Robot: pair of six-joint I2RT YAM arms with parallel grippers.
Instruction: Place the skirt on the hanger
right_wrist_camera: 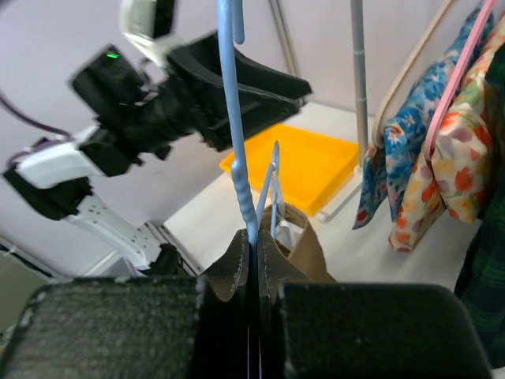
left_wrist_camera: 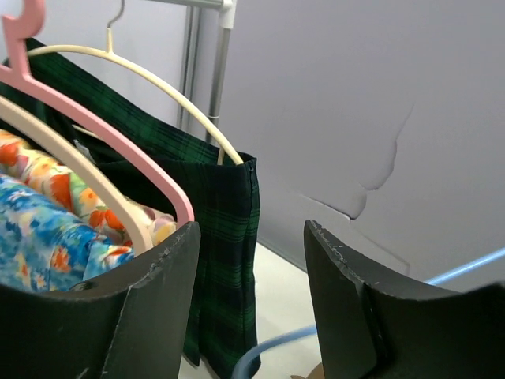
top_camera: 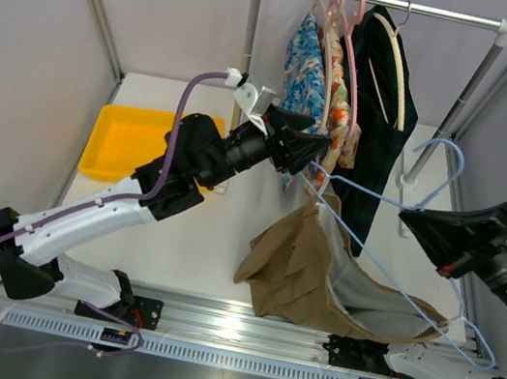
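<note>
While right gripper (right_wrist_camera: 254, 253) pinches hanger (right_wrist_camera: 235, 142), tan skirt (top_camera: 304, 267) droops (whitish lining showing), left gripper (left_wrist_camera: 251, 237) agape.

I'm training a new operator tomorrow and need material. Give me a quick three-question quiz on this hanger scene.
1. True or false: the right pincer is shut on the thin pale blue wire hanger.
2. Which hanger carries the dark green plaid garment? A pink hanger; B cream hanger; C blue wire hanger.
3. Fill in: the left pincer is ___.
Key: 1 true; 2 B; 3 open.
</note>
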